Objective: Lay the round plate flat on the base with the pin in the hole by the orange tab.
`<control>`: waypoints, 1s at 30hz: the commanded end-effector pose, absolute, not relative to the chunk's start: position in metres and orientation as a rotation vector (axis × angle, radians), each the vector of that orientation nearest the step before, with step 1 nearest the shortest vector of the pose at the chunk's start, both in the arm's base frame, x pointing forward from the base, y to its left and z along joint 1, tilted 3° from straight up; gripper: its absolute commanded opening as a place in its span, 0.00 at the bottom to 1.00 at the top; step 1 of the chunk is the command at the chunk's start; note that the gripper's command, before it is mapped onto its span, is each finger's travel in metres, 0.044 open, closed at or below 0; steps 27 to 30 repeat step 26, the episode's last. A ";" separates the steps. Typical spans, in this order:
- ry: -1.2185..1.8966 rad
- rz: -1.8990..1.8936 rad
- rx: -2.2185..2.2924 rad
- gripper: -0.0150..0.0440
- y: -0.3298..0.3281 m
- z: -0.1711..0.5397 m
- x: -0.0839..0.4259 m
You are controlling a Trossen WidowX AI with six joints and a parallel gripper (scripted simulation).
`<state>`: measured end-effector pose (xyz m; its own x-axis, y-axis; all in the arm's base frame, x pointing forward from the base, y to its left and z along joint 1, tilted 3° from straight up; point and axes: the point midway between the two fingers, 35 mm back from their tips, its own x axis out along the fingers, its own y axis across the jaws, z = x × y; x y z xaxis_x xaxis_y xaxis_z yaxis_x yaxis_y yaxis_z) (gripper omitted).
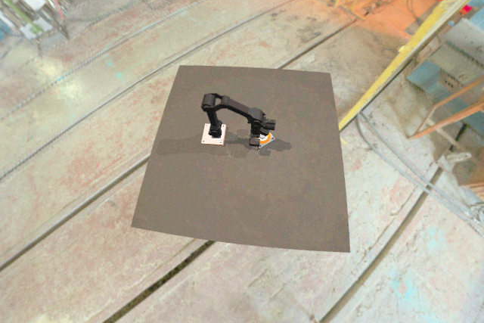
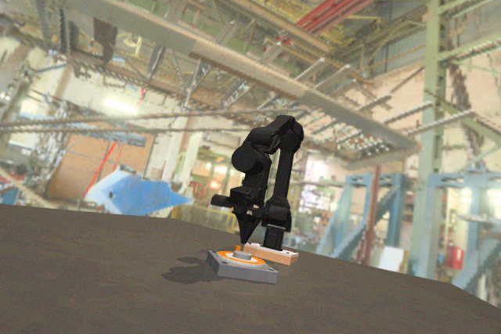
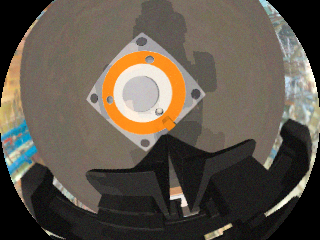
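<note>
The round plate (image 3: 144, 94) sits around the post (image 3: 140, 91) in the middle of the grey square base (image 3: 103, 92), and its orange tab (image 3: 168, 120) points toward the base edge nearest to the gripper (image 3: 172, 172), with the small hole (image 3: 159, 111) just inside the tab. The gripper hangs above the base edge on the tab side, with its jaws pressed together and nothing between them, and in the exterior view its tip seems not to touch the plate. I judge that the closed tip should push sideways on the tab only, gently and in small turns around the post until the plate drops flat, and then lift straight away from the base.
</note>
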<state>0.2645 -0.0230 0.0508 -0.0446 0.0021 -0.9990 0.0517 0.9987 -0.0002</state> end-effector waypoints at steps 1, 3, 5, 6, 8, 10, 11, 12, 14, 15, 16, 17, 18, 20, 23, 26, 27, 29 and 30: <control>1.603 -0.041 0.036 0.25 -0.023 0.072 0.267; 1.603 -0.041 0.036 0.25 -0.023 0.081 0.266; 1.603 -0.041 0.036 0.25 -0.023 0.085 0.266; 1.603 -0.041 0.036 0.25 -0.023 0.085 0.266; 1.603 -0.039 0.039 0.25 -0.023 0.076 0.267; 1.603 -0.039 0.039 0.25 -0.023 0.076 0.267; 1.603 -0.039 0.039 0.25 -0.023 0.076 0.267; 1.603 -0.039 0.039 0.25 -0.023 0.076 0.267; 1.603 -0.039 0.039 0.25 -0.023 0.076 0.267; 1.603 -0.039 0.039 0.25 -0.023 0.076 0.267; 1.603 -0.039 0.039 0.25 -0.023 0.076 0.267; 1.603 -0.039 0.039 0.25 -0.023 0.076 0.267; 1.603 -0.039 0.039 0.25 -0.023 0.076 0.267; 1.603 -0.039 0.039 0.25 -0.023 0.076 0.267; 1.603 -0.039 0.039 0.25 -0.023 0.076 0.267; 1.603 -0.039 0.039 0.25 -0.023 0.076 0.267; 1.603 -0.039 0.039 0.25 -0.023 0.076 0.267; 1.603 -0.039 0.039 0.25 -0.023 0.076 0.267; 1.603 -0.039 0.039 0.25 -0.023 0.076 0.267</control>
